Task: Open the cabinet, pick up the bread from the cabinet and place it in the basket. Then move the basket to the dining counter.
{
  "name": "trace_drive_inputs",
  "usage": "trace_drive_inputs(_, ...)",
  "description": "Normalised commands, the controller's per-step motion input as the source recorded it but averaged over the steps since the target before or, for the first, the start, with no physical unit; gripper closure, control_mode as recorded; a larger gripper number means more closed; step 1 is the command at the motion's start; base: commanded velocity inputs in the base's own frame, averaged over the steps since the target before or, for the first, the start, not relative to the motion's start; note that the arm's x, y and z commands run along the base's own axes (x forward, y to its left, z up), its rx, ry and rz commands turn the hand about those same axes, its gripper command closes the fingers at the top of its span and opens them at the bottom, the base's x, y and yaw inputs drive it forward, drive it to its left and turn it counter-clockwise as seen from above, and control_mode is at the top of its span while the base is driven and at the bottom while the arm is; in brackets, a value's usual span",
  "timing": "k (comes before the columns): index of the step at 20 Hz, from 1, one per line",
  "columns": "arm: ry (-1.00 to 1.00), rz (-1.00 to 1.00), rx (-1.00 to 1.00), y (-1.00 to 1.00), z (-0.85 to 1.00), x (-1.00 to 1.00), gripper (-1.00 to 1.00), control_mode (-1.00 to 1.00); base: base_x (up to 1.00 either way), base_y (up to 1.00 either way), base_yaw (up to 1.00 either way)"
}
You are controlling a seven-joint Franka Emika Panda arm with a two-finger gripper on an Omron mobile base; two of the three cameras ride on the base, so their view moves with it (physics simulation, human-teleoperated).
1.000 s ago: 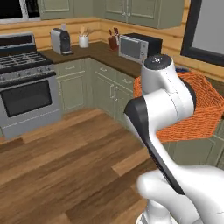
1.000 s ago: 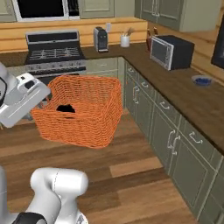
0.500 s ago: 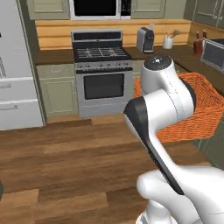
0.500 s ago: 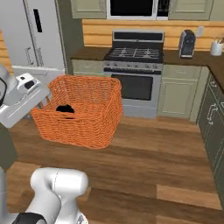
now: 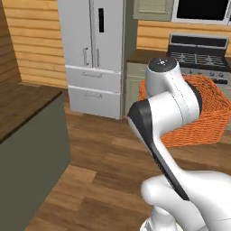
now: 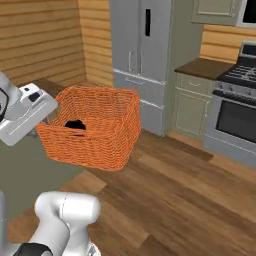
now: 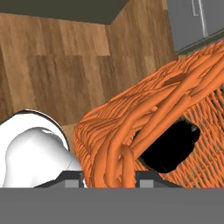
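Carrying the basket (image 6: pixel 92 127) toward the dining counter (image 5: pixel 27 135) is judged to be the step in hand. The basket is held clear of the wooden floor (image 6: pixel 190 195), in front of the fridge (image 6: pixel 145 55). The gripper (image 7: pixel 108 175) is closed tight on the near rim of the basket, the woven edge being pinched between the jaws. The bread (image 6: pixel 76 124) is seen lying inside the basket, at its bottom. The next move is expected to call for the base to be brought alongside the dark-topped counter at left, the basket being kept level and lifted above the top before it is lowered.
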Motion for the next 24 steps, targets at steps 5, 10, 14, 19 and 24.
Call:
trace_drive_inputs(5,0.0,0.0,0.0,0.0,0.0,0.0,1.0,1.0,0.42,0.1,0.82)
trace_drive_inputs(10,0.0,0.0,0.0,0.0,0.0,0.0,1.0,1.0,0.51,0.07,0.81)
trace_drive_inputs(14,0.0,0.0,0.0,0.0,0.0,0.0,1.0,1.0,0.89,0.0,0.74)
trace_drive_inputs(19,0.0,0.0,0.0,0.0,0.0,0.0,1.0,1.0,1.0,-0.05,0.6)
trace_drive_inputs(24,0.0,0.0,0.0,0.0,0.0,0.0,1.0,1.0,0.91,-0.54,0.27)
